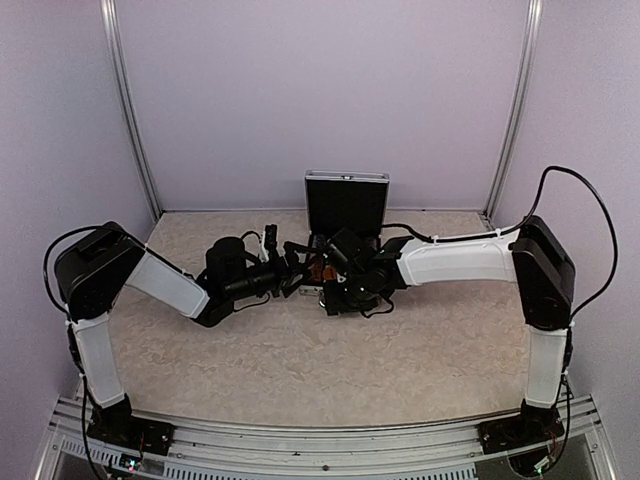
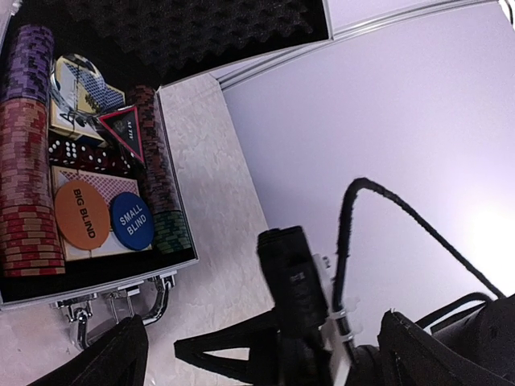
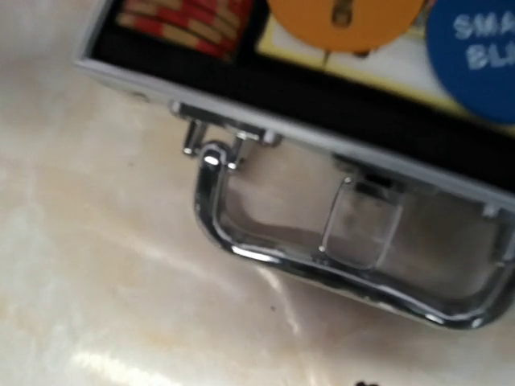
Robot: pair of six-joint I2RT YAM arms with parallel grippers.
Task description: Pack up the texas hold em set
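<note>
Case: the small silver aluminium briefcase (image 1: 346, 200) sits open mid-tabletop (image 1: 300, 360), lid upright, between my two arms.
Contents: red chip stacks (image 2: 28, 185), card decks (image 2: 80, 96), orange disc (image 2: 80, 213), blue disc (image 2: 131, 221) and dark triangular marker (image 2: 125, 133) lie in the black-lined tray.
Handling: I judge it rigid, chip-heavy and slick-skinned; tipping it would spill the loose pieces.
Hold: I'd push the lid's top edge and lift only by the chrome handle (image 3: 322, 265).
Left claw (image 1: 290, 262): spread wide, empty, beside the case.
Right claw (image 1: 330, 285): near the handle; I cannot tell its state.
</note>
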